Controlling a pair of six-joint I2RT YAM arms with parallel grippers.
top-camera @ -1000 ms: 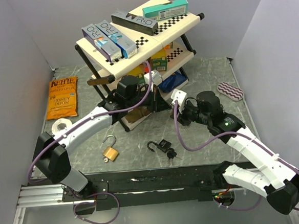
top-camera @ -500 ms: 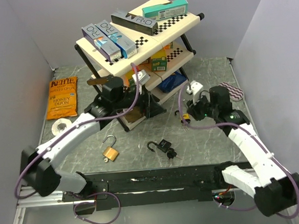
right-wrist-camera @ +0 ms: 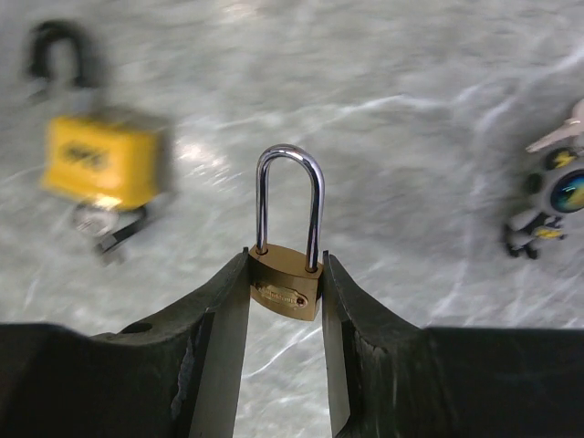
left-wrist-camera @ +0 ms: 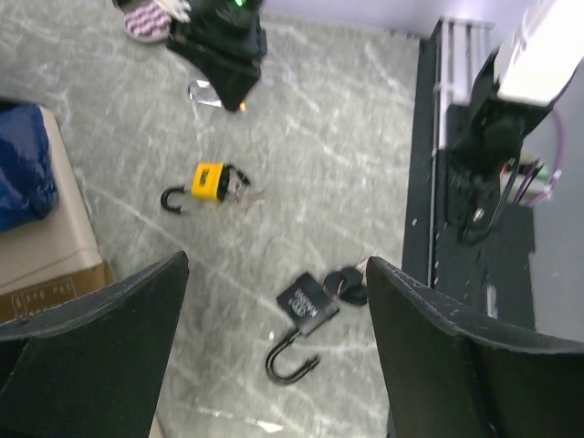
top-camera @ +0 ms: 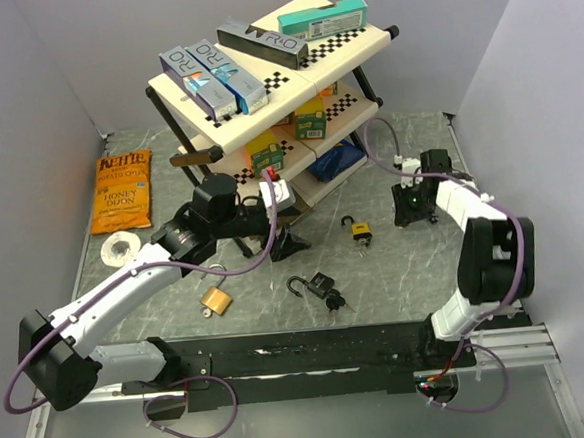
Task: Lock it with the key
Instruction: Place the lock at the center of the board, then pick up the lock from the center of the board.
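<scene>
Noted right fingers (right-wrist-camera: 219,310) clenched on the body of a small brass padlock (right-wrist-camera: 286,294), shackle apparently seated, held over the counter (top-camera: 396,272). Noted left fingers (left-wrist-camera: 100,319) released, gripping nothing, above a black padlock (left-wrist-camera: 306,307) lying open beside its keys (left-wrist-camera: 345,285). Recommend steadying the lock body and seating a key squarely before turning. Grey marbled counter, pale walls, loaded shelf rack (top-camera: 276,98) behind.

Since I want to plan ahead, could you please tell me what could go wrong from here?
The right claw pinches the small brass padlock only by its body's sides, so it may twist or slip when a key is pushed in. The left claw is open and empty; the keys by the black padlock lie flat, probably awkward to pick up.
</scene>
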